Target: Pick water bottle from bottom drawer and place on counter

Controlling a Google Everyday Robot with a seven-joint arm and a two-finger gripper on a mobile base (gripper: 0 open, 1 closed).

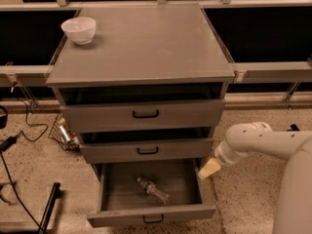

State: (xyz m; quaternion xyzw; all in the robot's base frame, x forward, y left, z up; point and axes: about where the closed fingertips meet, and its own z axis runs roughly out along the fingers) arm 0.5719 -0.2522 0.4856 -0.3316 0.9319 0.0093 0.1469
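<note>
I am hovering my gripper [209,168] at lower right, beside the open bottom drawer [122,215]; its state I cannot tell. The water bottle [153,190] is lying inside.

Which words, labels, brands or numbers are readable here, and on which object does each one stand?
None can be read.
Label band of the water bottle, in the bottom drawer: too blurred.
Labels of the bottles in the wire basket: too small.
The gripper, right of the bottom drawer: no marking visible.
</note>
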